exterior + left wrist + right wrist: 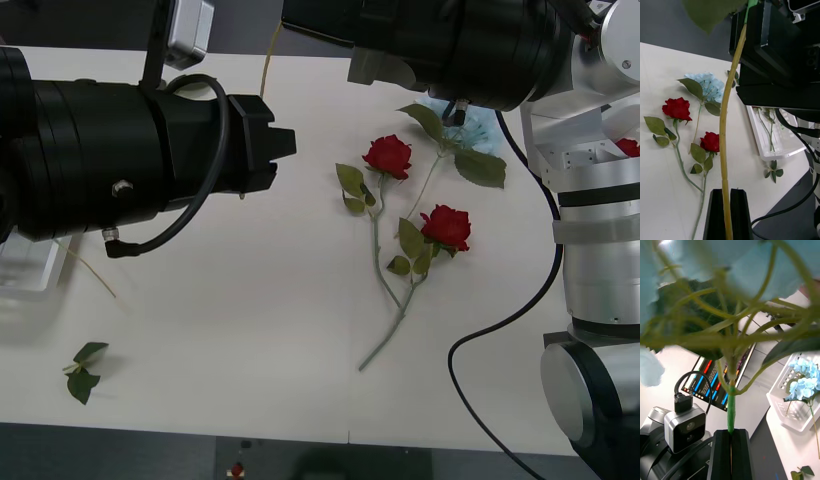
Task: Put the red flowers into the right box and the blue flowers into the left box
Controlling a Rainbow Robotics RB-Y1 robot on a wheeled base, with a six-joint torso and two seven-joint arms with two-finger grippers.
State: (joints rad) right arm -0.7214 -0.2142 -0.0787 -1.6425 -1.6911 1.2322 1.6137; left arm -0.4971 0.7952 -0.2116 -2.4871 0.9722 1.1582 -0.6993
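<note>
Both grippers clamp one blue flower stem point(725, 123) above the table point(250, 330): left gripper point(729, 213) at its lower end, right gripper point(730, 453) under the head; two roses point(387, 155) lie on the table

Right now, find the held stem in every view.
Front: held stem, a thin pale line at the top, between the arms.
Right wrist: stem, green, rising from the shut right gripper into the blue bloom.
Left wrist: stem, pale, running up from the shut left gripper.
Landmark: the roses on the table, in front and left wrist views.
</note>
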